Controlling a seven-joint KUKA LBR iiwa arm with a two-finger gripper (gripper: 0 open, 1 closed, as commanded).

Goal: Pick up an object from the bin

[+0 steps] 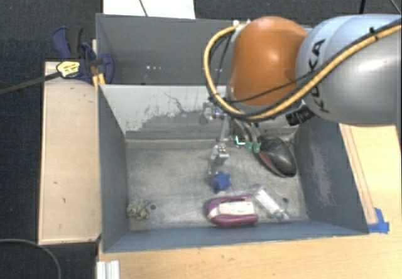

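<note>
My gripper hangs in the middle of the bin, its fingertips just above a small blue block on the floor. The finger gap looks narrow with nothing visibly between the fingers. A purple and white oval case lies near the front wall, just below the blue block. A white tube-like thing lies to the right of the case. A dark oval computer mouse rests to the right of the gripper, near the right wall.
A small brownish crumpled thing sits in the front left corner. The arm with its orange cover and cables hangs over the bin's back right part.
</note>
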